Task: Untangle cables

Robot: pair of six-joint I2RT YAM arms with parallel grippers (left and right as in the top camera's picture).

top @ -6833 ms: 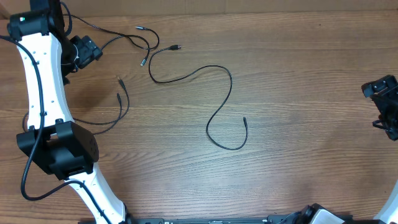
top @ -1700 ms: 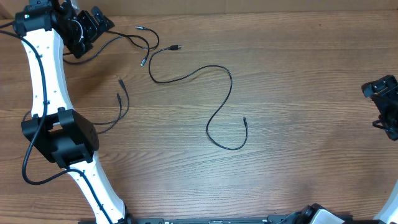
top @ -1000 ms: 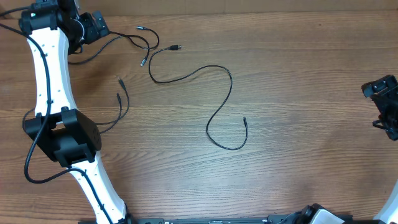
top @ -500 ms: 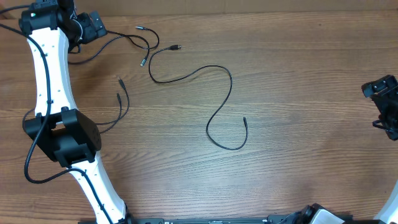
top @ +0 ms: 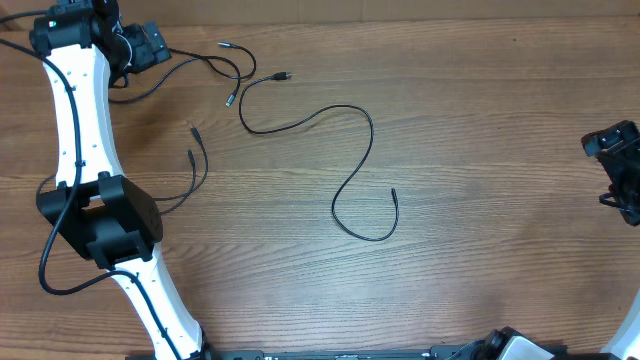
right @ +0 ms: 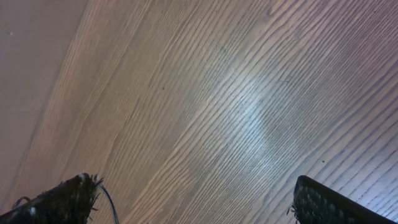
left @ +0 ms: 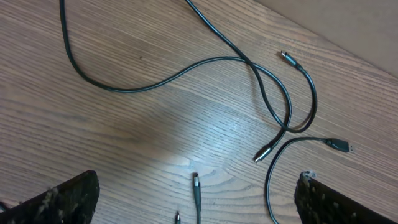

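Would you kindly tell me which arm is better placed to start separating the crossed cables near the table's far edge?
Left. Its open pincer hovers right beside the crossed cables, which fill its wrist view. The right pincer, also open, sits far across the table, its camera showing only bare wood.

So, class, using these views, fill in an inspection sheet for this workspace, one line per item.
Surface: wooden table, bare grain.
Job's things: long cord lying alone mid-table in an S; crossed cords at the far left corner; two plug ends beside the left arm.
Clutter: nothing seen.
Grippers: left gripper open by the crossed cords, holding nothing; right gripper open over bare wood, empty.
Cables: thick black wire runs along the left arm.
Surroundings: pale board behind the far edge.
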